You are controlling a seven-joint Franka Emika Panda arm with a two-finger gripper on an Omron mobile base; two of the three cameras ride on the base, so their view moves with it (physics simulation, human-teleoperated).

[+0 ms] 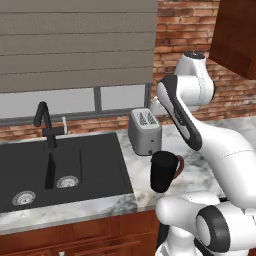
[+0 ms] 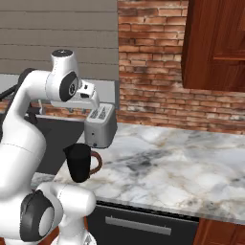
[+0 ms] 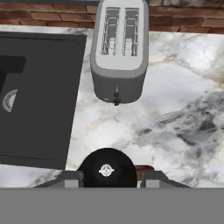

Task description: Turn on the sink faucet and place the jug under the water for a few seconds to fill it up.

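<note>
The step in hand looks like turning on the sink faucet; the jug (image 1: 164,171) stands on the marble counter (image 2: 182,167) directly below the gripper (image 3: 106,178), in front of the toaster (image 3: 119,52) and to the right of the sink (image 1: 60,170). To do it well, the hand should move left to the faucet and push its lever, leaving the jug for now and keeping clear of the toaster just beyond it. No water runs from the faucet (image 1: 46,125) yet, well off to the gripper's left. The fingers stand partly spread on either side of the jug's mouth in the hand view; they hold nothing, and I cannot tell whether they touch it.
</note>
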